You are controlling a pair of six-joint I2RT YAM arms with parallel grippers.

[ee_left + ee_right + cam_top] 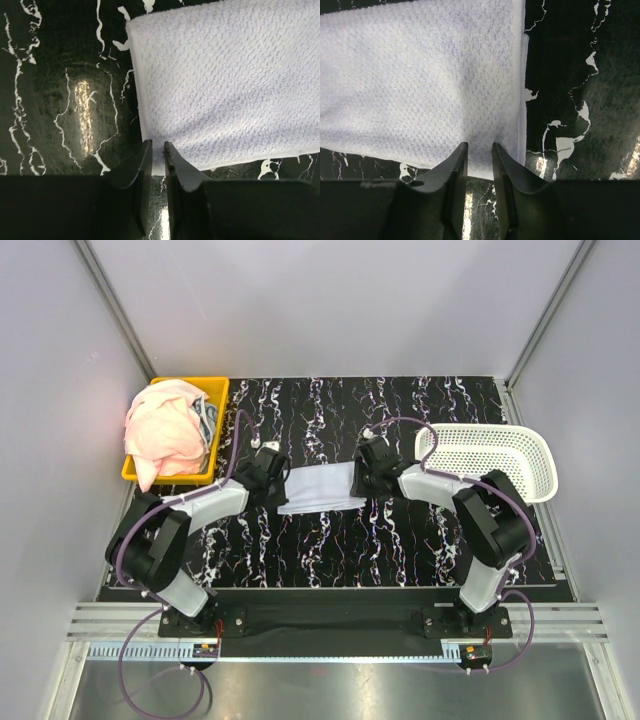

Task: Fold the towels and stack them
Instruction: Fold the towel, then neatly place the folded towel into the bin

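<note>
A pale blue-white towel (320,488) lies folded flat on the black marbled table (400,550), between my two grippers. My left gripper (280,483) is at its left end. In the left wrist view the narrow jaws (157,145) stand on either side of the towel's (225,85) near left corner, with cloth between them. My right gripper (360,480) is at the right end. In the right wrist view its open fingers straddle the near edge of the towel (420,85), and the fabric puckers between the fingers. More towels, pink ones (165,430), are heaped at the back left.
The pink heap fills a yellow bin (218,390) at the table's back left corner, with a patterned cloth (207,420) tucked at its right side. A white mesh basket (490,455) stands at the right edge. Grey walls close in both sides.
</note>
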